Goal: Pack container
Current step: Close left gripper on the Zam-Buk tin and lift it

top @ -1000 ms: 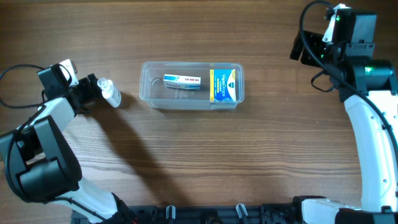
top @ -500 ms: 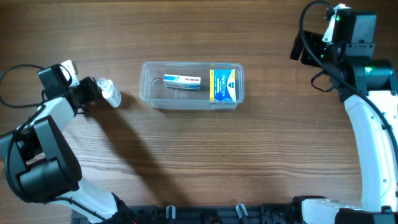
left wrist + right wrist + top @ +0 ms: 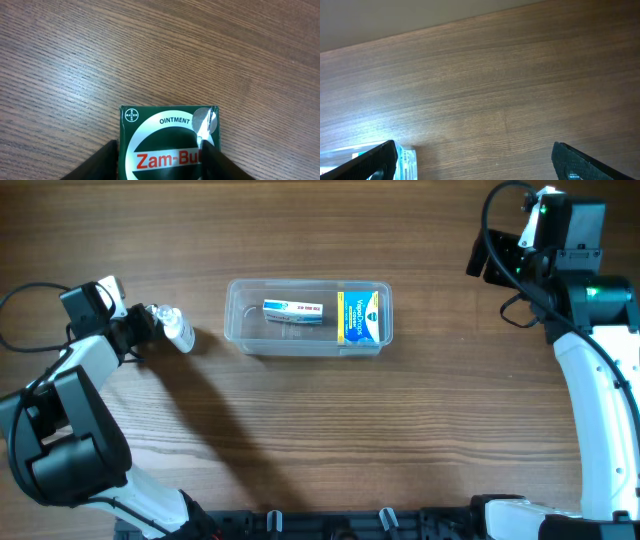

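Observation:
The clear plastic container (image 3: 236, 330) sits at the table's middle. Inside lie a small white-and-blue box (image 3: 295, 310) and a blue-and-yellow carton (image 3: 361, 315). My left gripper (image 3: 150, 325) is low at the far left. In the left wrist view its fingers (image 3: 102, 162) are over a green Zam-Buk ointment box (image 3: 167, 145) lying on the wood. From overhead only a small pale glossy item (image 3: 178, 330) shows at its tip. My right gripper (image 3: 480, 165) is wide open and empty, high at the far right (image 3: 487, 260).
The container's corner (image 3: 405, 160) shows at the bottom left of the right wrist view. Bare wooden table (image 3: 400, 430) surrounds the container. Black cables (image 3: 20, 305) run by the left arm.

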